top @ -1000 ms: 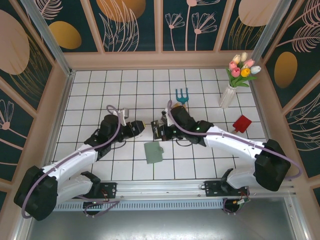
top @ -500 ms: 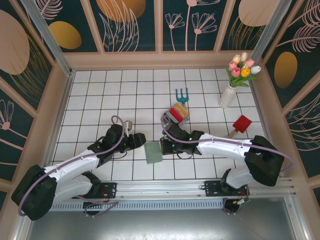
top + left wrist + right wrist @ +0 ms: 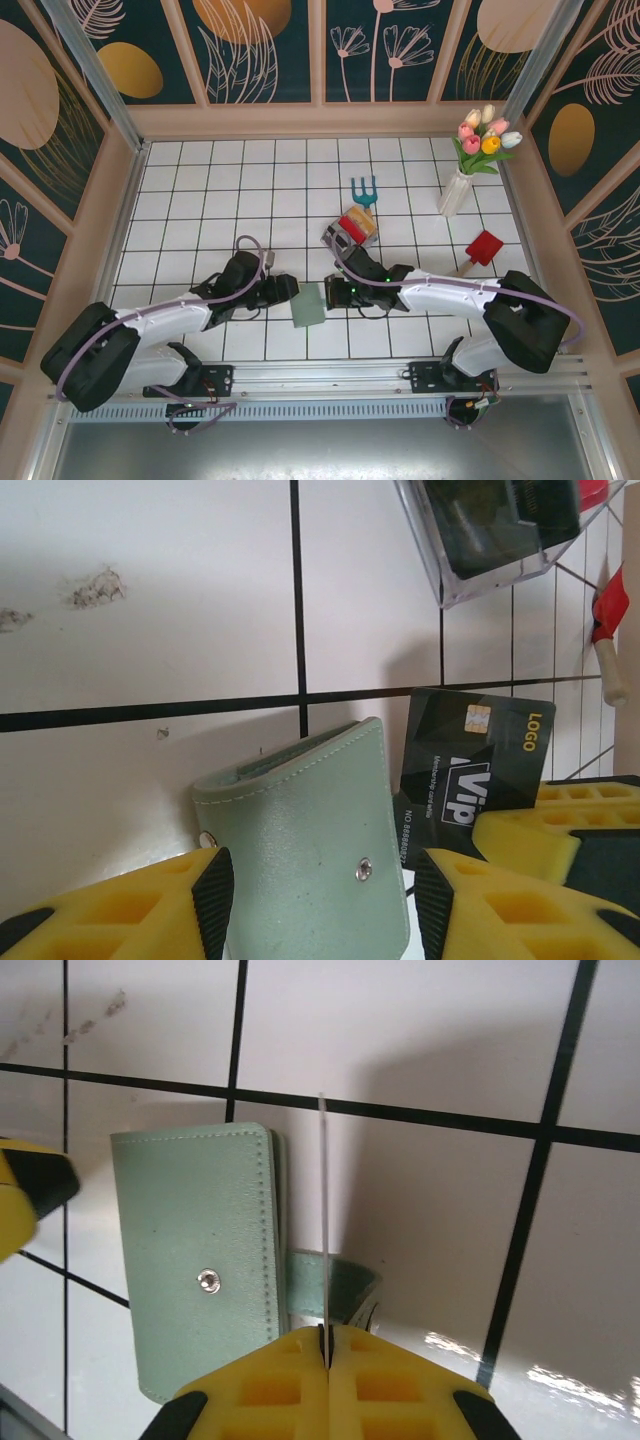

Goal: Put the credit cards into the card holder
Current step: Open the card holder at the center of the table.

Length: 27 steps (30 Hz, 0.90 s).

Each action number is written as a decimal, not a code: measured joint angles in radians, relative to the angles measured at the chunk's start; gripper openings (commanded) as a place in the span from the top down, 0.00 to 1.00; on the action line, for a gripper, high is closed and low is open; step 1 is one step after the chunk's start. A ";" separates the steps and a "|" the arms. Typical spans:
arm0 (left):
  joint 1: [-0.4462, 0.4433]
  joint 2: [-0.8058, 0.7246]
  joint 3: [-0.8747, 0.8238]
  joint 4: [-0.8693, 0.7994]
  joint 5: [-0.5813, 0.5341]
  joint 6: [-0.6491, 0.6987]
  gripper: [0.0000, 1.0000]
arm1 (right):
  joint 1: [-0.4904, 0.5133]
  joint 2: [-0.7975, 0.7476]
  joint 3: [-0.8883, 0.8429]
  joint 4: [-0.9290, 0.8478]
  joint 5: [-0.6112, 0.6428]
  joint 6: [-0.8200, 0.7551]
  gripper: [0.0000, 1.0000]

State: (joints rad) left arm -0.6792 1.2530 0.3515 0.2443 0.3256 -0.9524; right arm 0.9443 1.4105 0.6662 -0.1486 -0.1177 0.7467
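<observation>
The card holder (image 3: 308,308), a sage-green wallet, lies folded on the white tiles near the front; its snap stud faces up (image 3: 310,850). My left gripper (image 3: 323,905) is open, one black pad on each side of the wallet's near end. My right gripper (image 3: 325,1335) is shut on a black credit card (image 3: 470,770) printed VIP and LOGO. In the right wrist view the card (image 3: 323,1210) stands edge-on, just right of the wallet (image 3: 200,1260) and over its green strap (image 3: 345,1282). In the top view my left gripper (image 3: 285,290) and right gripper (image 3: 330,293) flank the wallet.
A clear rack (image 3: 355,228) with upright cards stands behind the wallet, also seen in the left wrist view (image 3: 500,530). A red trowel (image 3: 482,248) lies at the right, a blue garden fork (image 3: 365,190) further back, and a vase of tulips (image 3: 470,160) at the back right.
Both arms have come forward and down to the wallet. The right gripper carried the black card from beside the rack to the wallet's right edge. The left jaws now straddle the wallet.
</observation>
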 measured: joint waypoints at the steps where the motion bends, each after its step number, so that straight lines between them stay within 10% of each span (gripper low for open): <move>1: -0.002 0.014 0.000 0.007 0.005 0.000 0.47 | -0.006 -0.003 -0.012 0.020 -0.014 0.004 1.00; 27: -0.030 0.156 0.038 0.141 0.023 -0.034 0.44 | -0.097 -0.117 -0.109 0.203 -0.210 0.091 1.00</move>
State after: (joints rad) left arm -0.7090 1.4094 0.3893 0.3851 0.3485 -0.9859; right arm 0.8474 1.2938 0.5568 0.0547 -0.3275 0.8379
